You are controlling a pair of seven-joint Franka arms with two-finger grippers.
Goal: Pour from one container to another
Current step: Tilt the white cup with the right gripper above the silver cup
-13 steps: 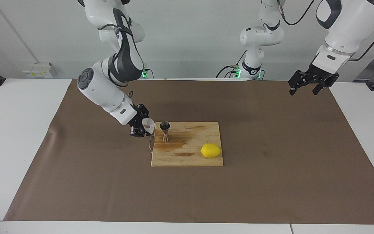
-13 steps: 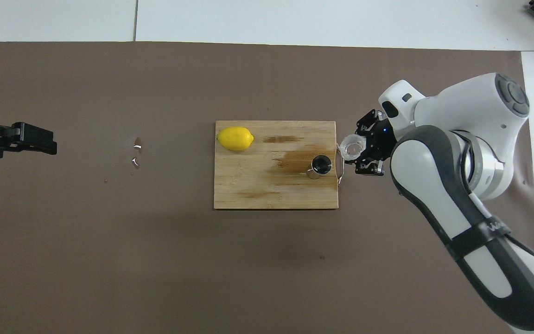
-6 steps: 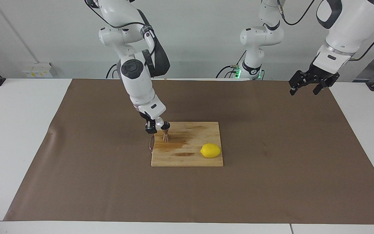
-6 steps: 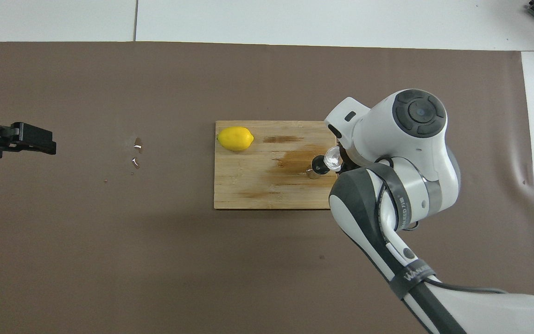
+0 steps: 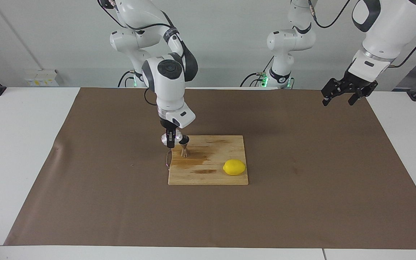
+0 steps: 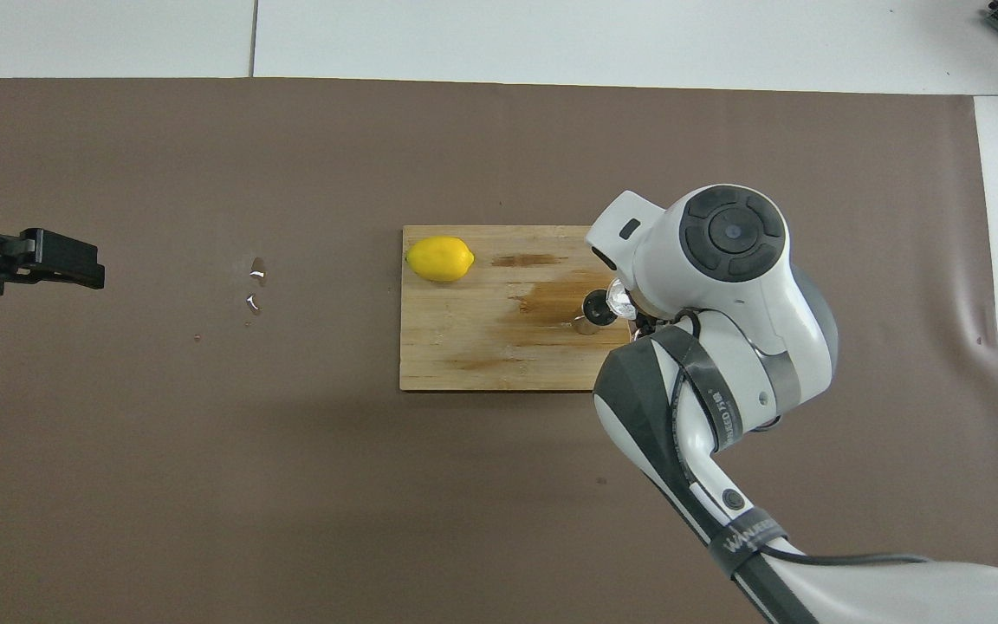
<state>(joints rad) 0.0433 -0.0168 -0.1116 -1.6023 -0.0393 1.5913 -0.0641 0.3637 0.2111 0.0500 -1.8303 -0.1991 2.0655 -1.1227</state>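
The steel jigger (image 5: 185, 148) stands upright on the wooden cutting board (image 5: 208, 177), at the board's end toward the right arm; from above its dark mouth (image 6: 594, 310) shows. My right gripper (image 5: 170, 140) is shut on the clear knobbly glass cup (image 5: 174, 138) and holds it tipped on its side right at the jigger's rim. In the overhead view the cup (image 6: 620, 300) shows beside the jigger's mouth, and the wrist hides the gripper. My left gripper (image 5: 341, 97) is open and empty and waits high over the left arm's end of the mat (image 6: 57, 260).
A yellow lemon (image 5: 234, 167) lies on the board's other end (image 6: 439, 259). The board (image 6: 464, 347) has dark wet stains around the jigger. Small droplets (image 6: 256, 277) lie on the brown mat toward the left arm's end.
My right arm has swung its elbow up and over, carried the cup from beside the board to the jigger's rim and tipped it on its side. The left arm has not moved.
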